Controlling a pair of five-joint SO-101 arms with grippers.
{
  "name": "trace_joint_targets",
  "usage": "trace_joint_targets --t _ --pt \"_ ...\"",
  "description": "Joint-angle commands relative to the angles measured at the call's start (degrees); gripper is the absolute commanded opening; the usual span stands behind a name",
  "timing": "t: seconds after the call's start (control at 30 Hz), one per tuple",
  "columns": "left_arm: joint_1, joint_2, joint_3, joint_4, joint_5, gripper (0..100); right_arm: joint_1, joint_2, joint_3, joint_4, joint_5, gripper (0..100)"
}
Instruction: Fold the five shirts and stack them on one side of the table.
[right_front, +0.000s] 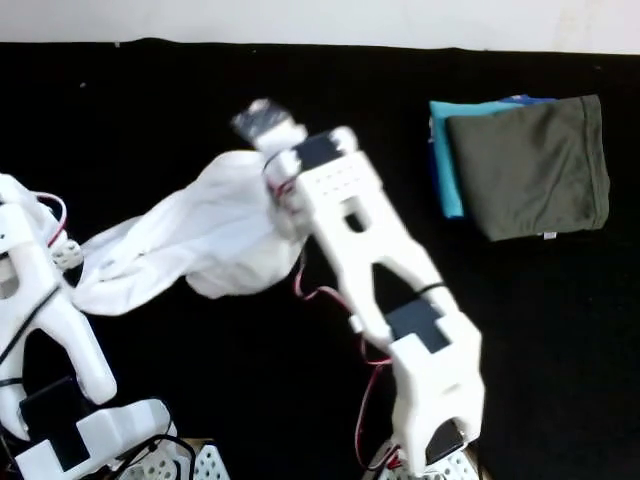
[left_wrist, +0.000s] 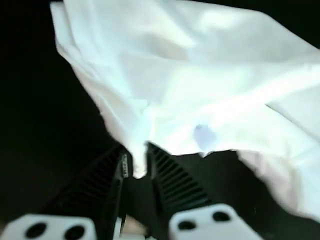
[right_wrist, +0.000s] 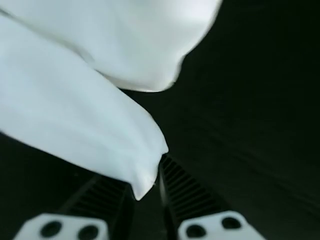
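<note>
Left claw (left_wrist: 136, 161) pinching a bunched edge of the white shirt (right_front: 205, 238), jaws pressed onto the cloth; right claw (right_wrist: 148, 176) likewise clamped on another fold of it, cloth tip poking out between the jaws. Shirt hangs stretched between the two over the left half of the desk (right_front: 150, 100), mid-depth, apparently lifted off it; crumpled, not flat. Step, as I read it: spreading this shirt out ahead of folding. Next move calls for both arms pulling apart evenly and laying it flat with only the left claw letting go of its end; the sagging middle could bunch underneath. At least two look done: olive shirt (right_front: 530, 165) folded on top of teal shirt (right_front: 447, 165), stacked near the far right corner, well apart from both claws. Desk covered in plain matte black; pale wall (right_front: 300, 18) strip runs along the far edge
</note>
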Motion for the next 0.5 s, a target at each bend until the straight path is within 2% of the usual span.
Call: trace_joint_targets --t 0.0,0.1,0.23,0.37,0.47 --pt "1.01 -2.07 -9.80 9.76 -0.44 18 4.53 -5.85 -10.95 6.73 4.31 0.5" --pt "1.10 -2.07 -17.63 14.59 -0.44 20 6.64 -7.78 -18.24 12.26 6.59 0.5" --pt "1.27 -1.71 -22.02 15.03 -0.44 20 10.24 -12.09 -23.25 12.88 7.65 0.5" --pt "6.99 -0.04 -14.37 14.86 -0.53 20 11.82 -15.52 -21.67 12.88 8.70 0.5" --pt "14.02 3.47 -5.49 9.05 -0.53 20 11.65 -16.22 -18.77 12.88 8.70 0.5"
